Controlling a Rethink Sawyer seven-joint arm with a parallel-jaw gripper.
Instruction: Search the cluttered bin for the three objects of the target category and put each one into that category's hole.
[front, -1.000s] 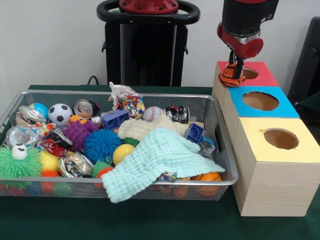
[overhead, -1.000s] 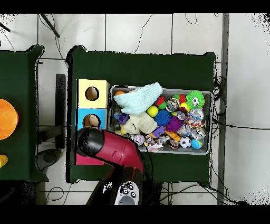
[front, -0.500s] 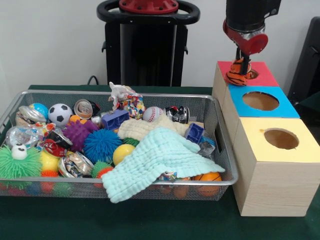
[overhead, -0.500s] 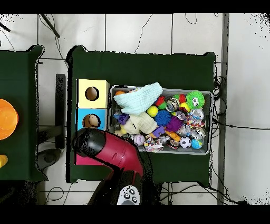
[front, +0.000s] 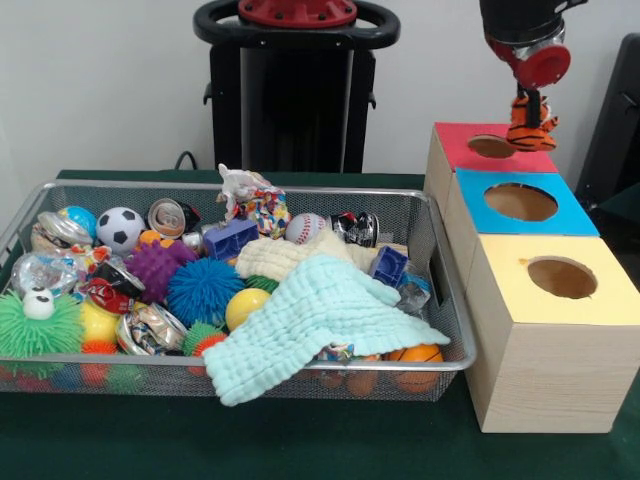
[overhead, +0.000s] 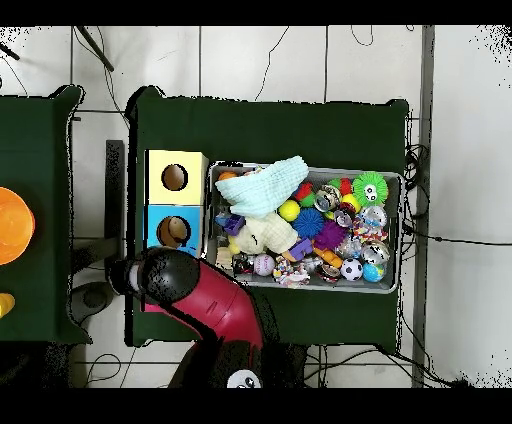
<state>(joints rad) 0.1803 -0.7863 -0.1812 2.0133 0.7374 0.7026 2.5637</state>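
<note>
My gripper (front: 529, 110) hangs at the top right of the front view, shut on a small orange-and-black striped soft toy (front: 530, 131). The toy dangles just above the right rear edge of the red box (front: 455, 148), to the right of its round hole (front: 490, 146). In the overhead view the red arm (overhead: 190, 290) covers the red box and hides the gripper and the toy. The wire bin (front: 130, 361) is packed with balls, crushed cans, spiky toys and a pale green towel (front: 320, 315).
A blue box (front: 575, 217) and a yellow box (front: 540, 370), each with a round hole, stand in a row in front of the red one, right of the bin. In the overhead view the blue box (overhead: 155, 215) and yellow box (overhead: 155, 160) show left of the bin (overhead: 400, 230).
The gripper has risen and swung to the right with the striped toy, from the left edge of the red box, across its hole, to beyond the hole's right side.
</note>
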